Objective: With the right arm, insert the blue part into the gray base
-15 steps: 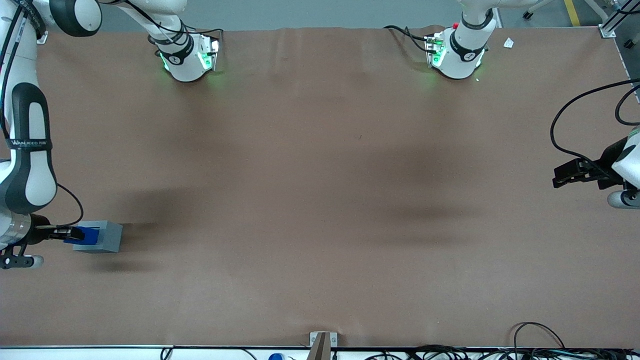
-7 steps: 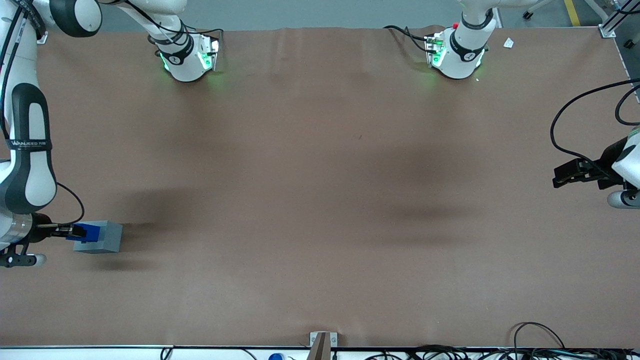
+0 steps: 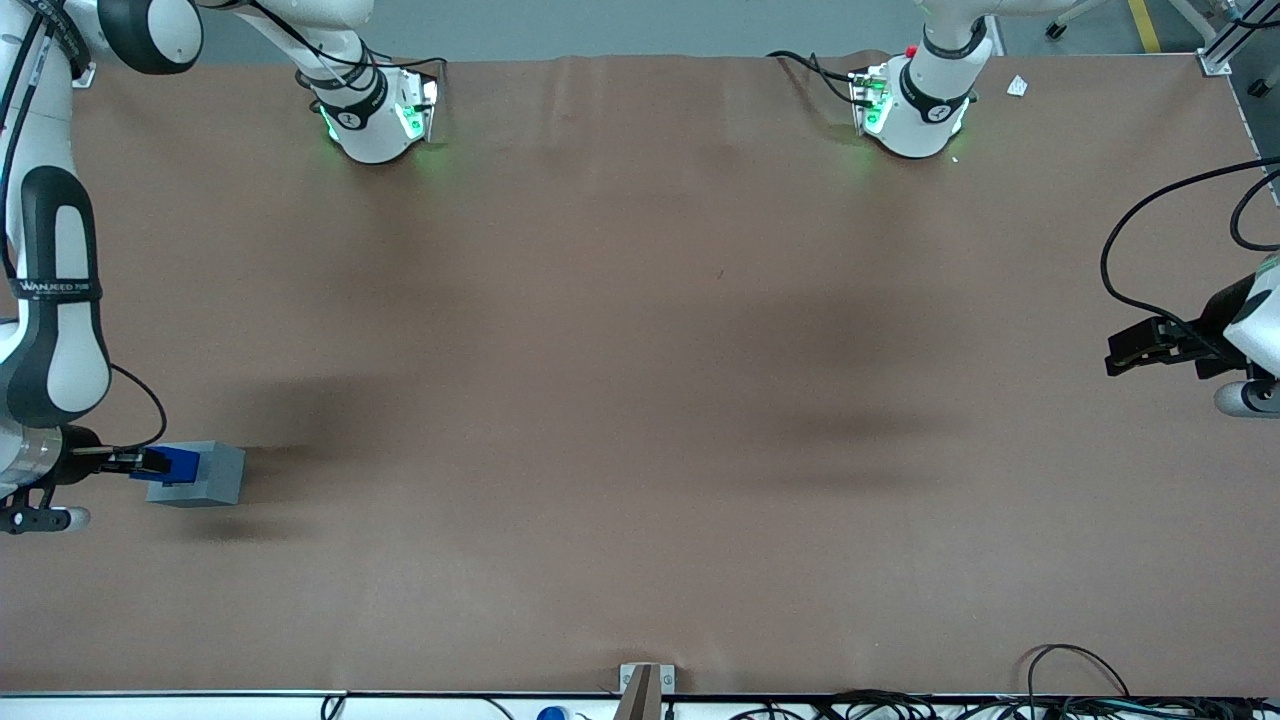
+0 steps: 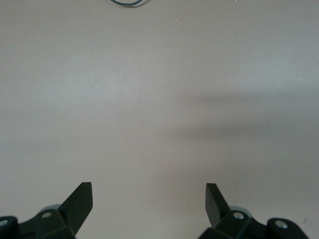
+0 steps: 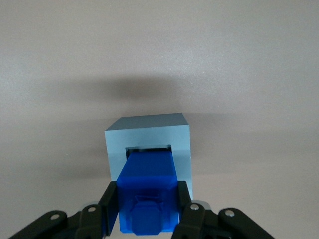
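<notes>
A: Where's the right arm (image 3: 55, 300) right now?

B: Out at its own end of the brown table (image 3: 640, 400), with the gripper (image 3: 150, 464) right at the gray base (image 3: 212, 473).

A: And the blue part (image 5: 148, 196)?

B: Pinched between the two black fingers (image 5: 110, 206), one on each side of it. From the wrist camera its leading end sits at the square recess in the base's top, though I can't tell how deep it goes.

A: The base itself?

B: Hanging above the table on the blue part, square to the gripper.
</notes>
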Controlling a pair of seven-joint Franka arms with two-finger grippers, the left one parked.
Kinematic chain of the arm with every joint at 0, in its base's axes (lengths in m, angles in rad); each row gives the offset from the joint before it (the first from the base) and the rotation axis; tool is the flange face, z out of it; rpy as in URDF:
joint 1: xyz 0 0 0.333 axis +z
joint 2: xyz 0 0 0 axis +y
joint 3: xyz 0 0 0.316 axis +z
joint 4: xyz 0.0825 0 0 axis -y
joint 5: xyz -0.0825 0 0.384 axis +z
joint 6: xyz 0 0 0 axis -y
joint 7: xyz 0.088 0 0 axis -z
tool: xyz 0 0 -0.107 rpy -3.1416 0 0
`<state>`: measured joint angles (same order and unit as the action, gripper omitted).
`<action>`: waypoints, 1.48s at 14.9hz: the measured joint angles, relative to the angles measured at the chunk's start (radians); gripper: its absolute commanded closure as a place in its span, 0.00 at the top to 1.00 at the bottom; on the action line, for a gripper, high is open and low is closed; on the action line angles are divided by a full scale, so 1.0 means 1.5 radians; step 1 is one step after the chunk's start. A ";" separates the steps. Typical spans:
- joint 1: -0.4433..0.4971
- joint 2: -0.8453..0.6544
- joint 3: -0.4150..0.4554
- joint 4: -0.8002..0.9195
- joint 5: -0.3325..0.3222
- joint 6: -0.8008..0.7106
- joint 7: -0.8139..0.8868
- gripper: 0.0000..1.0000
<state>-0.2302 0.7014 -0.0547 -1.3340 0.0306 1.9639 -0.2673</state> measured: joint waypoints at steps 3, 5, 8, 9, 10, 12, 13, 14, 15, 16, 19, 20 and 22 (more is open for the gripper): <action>0.000 0.000 0.000 0.000 0.001 0.000 0.000 0.16; 0.000 0.000 0.000 0.000 0.001 0.000 -0.001 0.18; 0.000 0.000 0.000 0.000 0.001 0.000 -0.001 0.18; 0.000 0.000 0.000 0.000 0.001 0.000 -0.002 0.18; 0.000 0.000 0.000 0.000 0.001 0.000 -0.002 0.18; 0.000 0.000 0.000 0.000 0.001 0.000 -0.002 0.18; 0.000 0.000 0.000 0.000 0.001 0.000 -0.003 0.17; 0.000 0.000 0.000 0.000 0.001 0.000 -0.003 0.17; 0.000 0.000 0.000 0.000 0.001 0.000 -0.003 0.17; 0.000 0.000 0.000 0.000 0.001 0.000 -0.003 0.17; 0.000 0.000 0.001 0.000 0.001 0.000 -0.003 0.16; 0.000 0.000 0.001 0.000 0.001 0.000 -0.003 0.16; 0.000 0.000 0.001 0.000 0.001 0.000 -0.003 0.16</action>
<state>-0.2306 0.7014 -0.0532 -1.3339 0.0319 1.9639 -0.2718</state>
